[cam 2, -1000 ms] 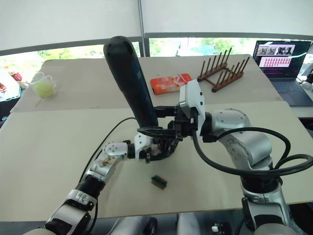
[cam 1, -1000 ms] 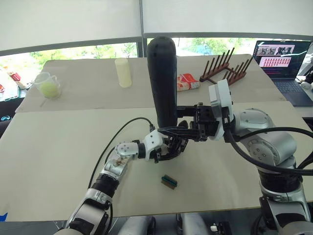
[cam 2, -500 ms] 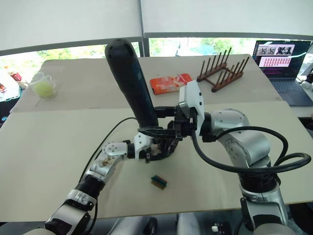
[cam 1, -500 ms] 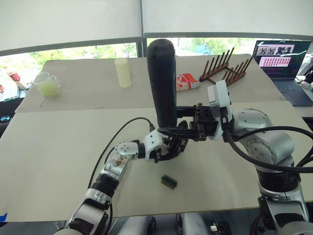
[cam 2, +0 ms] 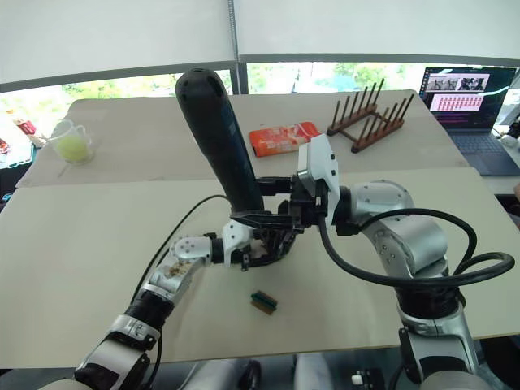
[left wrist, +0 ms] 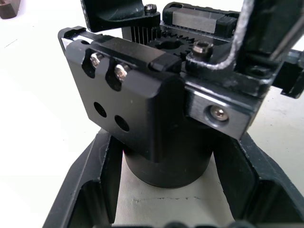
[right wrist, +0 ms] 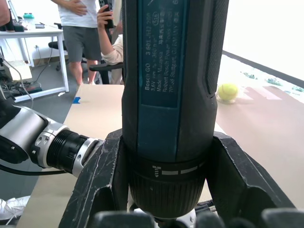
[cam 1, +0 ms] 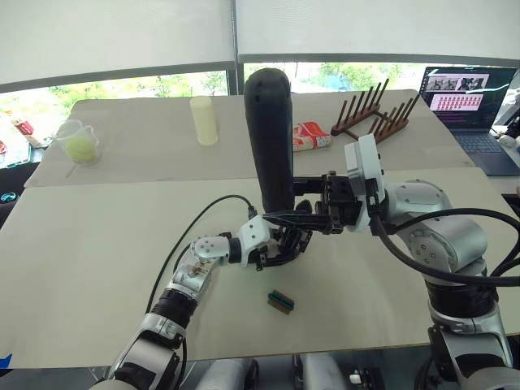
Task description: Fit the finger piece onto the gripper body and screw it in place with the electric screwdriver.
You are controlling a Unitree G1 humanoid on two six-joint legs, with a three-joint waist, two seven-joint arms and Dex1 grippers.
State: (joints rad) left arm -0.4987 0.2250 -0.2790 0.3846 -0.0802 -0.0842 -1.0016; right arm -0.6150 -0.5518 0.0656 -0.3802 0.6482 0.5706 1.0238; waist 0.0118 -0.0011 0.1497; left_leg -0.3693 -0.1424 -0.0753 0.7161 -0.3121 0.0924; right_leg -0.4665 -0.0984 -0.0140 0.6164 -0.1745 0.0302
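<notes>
The electric screwdriver (cam 1: 270,138), a thick dark cylinder, stands upright over the middle of the table. My right gripper (cam 1: 286,214) is shut on its lower end, one black finger (right wrist: 102,175) on each side of the collar of the screwdriver (right wrist: 173,71). Its tip points down at the gripper body (cam 1: 286,242), a black assembly with gears and screws. My left gripper (cam 1: 280,253) is shut on the round base of the gripper body (left wrist: 156,118), its fingers (left wrist: 90,190) on both sides. I cannot tell the finger piece apart from the assembly.
A small green-brown block (cam 1: 281,300) lies on the table just in front of the grippers. Farther back are a pale yellow cylinder (cam 1: 204,120), a cup with green contents (cam 1: 80,141), a red packet (cam 1: 309,135), a wooden rack (cam 1: 370,114) and a laptop (cam 1: 470,97).
The screwdriver has sunk very slightly toward the gripper body. Both arms otherwise hold their places.
</notes>
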